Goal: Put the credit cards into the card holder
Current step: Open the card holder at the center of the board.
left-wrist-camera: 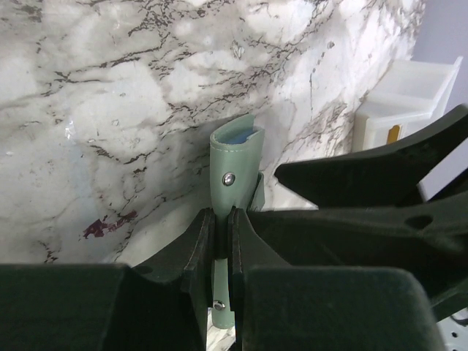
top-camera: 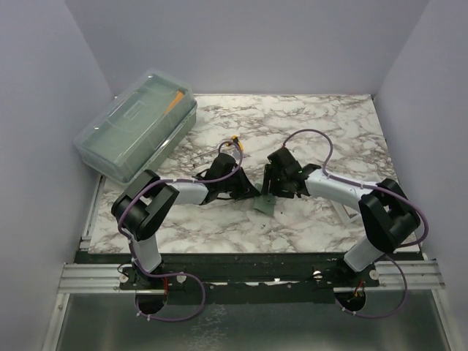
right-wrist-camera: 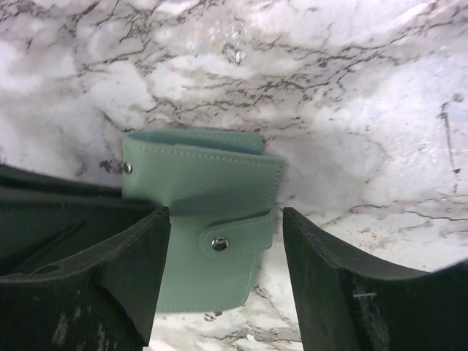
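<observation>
The left gripper (left-wrist-camera: 223,230), jaws almost closed, pinched the card holder (left-wrist-camera: 232,164) by one edge, apparently to steady it upright near the middle of the marble table (left-wrist-camera: 110,110), between the arms. The right gripper (right-wrist-camera: 223,219) straddled it, jaws wide, holding nothing. The holder was sage green and stitched, with its snap tab fastened.

One card holder (right-wrist-camera: 201,212), one lidded box (top-camera: 137,124), one white tray (left-wrist-camera: 409,95) — and two arms, left arm (top-camera: 183,194) and right arm (top-camera: 340,189).
</observation>
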Action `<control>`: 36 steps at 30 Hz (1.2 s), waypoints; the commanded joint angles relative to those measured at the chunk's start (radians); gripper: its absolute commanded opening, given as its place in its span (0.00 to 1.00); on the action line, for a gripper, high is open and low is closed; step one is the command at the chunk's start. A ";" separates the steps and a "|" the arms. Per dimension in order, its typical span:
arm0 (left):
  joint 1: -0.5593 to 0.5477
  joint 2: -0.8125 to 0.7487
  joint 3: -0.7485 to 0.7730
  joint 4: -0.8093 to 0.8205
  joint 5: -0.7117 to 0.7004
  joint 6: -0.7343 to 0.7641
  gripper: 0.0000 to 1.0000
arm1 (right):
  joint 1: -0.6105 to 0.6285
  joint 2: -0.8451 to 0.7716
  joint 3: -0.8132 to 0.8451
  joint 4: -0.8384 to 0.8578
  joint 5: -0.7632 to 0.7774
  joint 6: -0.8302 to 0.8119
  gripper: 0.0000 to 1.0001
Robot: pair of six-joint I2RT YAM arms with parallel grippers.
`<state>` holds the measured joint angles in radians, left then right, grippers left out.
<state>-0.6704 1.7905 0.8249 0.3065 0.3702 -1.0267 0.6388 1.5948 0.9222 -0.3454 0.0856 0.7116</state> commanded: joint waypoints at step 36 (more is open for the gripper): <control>-0.026 -0.145 0.085 -0.189 -0.198 0.082 0.00 | 0.119 -0.096 -0.118 -0.218 0.325 0.200 0.38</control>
<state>-0.7105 1.7180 0.8768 0.1246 0.2722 -0.9798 0.7567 1.5063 0.8467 -0.4122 0.2726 0.8688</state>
